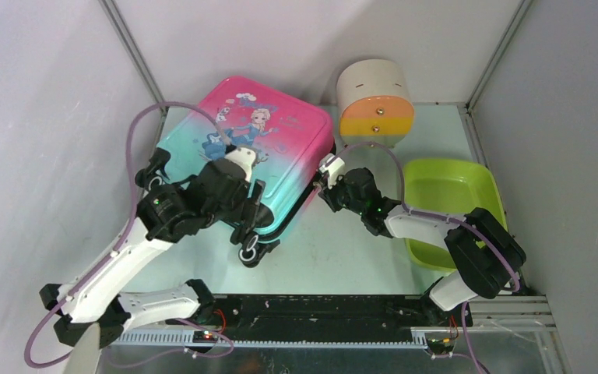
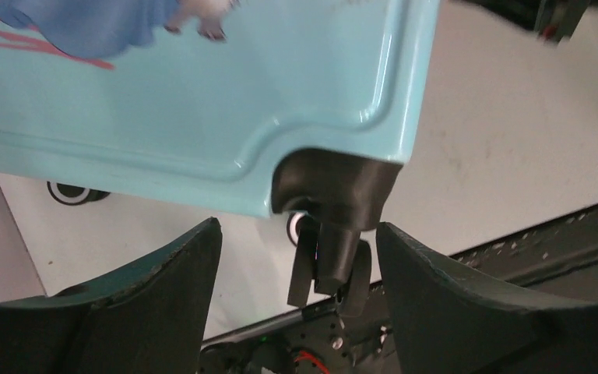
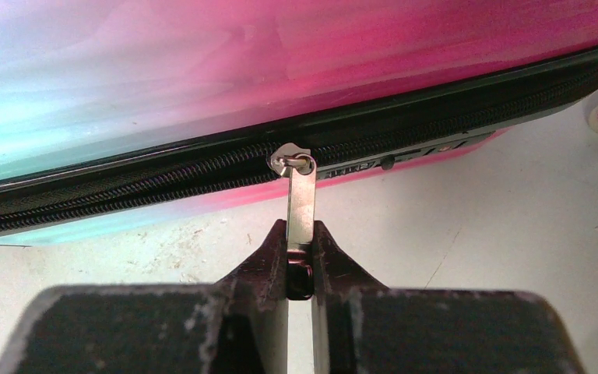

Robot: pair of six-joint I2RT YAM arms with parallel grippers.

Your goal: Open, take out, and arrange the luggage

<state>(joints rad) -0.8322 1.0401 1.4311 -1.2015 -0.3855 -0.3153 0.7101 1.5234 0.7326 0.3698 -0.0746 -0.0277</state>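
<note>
The luggage (image 1: pixel 261 140), a pink-to-teal suitcase with a princess print, lies flat and closed on the table. My right gripper (image 3: pixel 300 241) is at its right side edge, shut on the silver zipper pull (image 3: pixel 300 199), which hangs from the black zipper (image 3: pixel 163 183). In the top view the right gripper (image 1: pixel 321 185) is at that same edge. My left gripper (image 1: pixel 243 212) is open over the suitcase's near teal corner. In the left wrist view its fingers (image 2: pixel 163 288) straddle a black wheel (image 2: pixel 331 265) without touching it.
A beige cylinder with an orange-yellow face (image 1: pixel 374 101) stands at the back, right of the suitcase. A lime-green tray (image 1: pixel 483 187) lies at the right beside the right arm. White walls close in left, right and behind. A black rail (image 1: pixel 319 308) runs along the near edge.
</note>
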